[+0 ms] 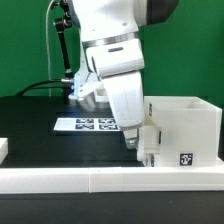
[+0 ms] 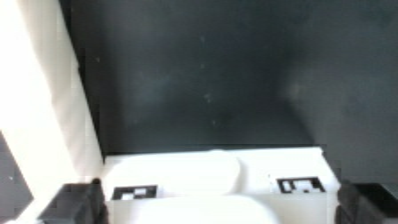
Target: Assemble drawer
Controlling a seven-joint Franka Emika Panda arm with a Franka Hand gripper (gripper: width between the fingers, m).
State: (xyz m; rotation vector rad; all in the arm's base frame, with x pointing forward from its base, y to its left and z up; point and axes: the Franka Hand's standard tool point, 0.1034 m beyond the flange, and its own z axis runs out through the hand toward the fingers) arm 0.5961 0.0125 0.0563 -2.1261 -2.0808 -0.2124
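Housing: the large boxy drawer housing (image 1: 184, 130) sat on the dark worktop (image 1: 35, 120) at the exterior view's right, its open top up and a square tag on the face toward the camera. You had it backed close to the long low white rail (image 1: 60, 178) that ran along the front edge; I judge the rail served as a stop so the box could not slide while parts were pushed in.

Fingers: the gripper (image 1: 146, 152) hung down at the housing's corner nearest the middle of the scene. In the wrist view the two black fingers (image 2: 75, 203) showed well apart at either edge of the picture, with white tagged plastic (image 2: 196, 180) between them. Whether they had clamped on that plastic you could not tell from either picture.

White part between the fingers: it carried two square tags and lay beside the long low white rail (image 2: 36, 100). I cannot say if it was a small tray or the housing's own edge.

Marker board: the flat marker board (image 1: 88, 124) lay on the worktop behind the arm, apart from the housing.

Step in hand, as a judgement: you seemed to be lining the wrist up square to the housing, since a tray only slides in straight.

Risk: a tilted approach could jam against the rail.
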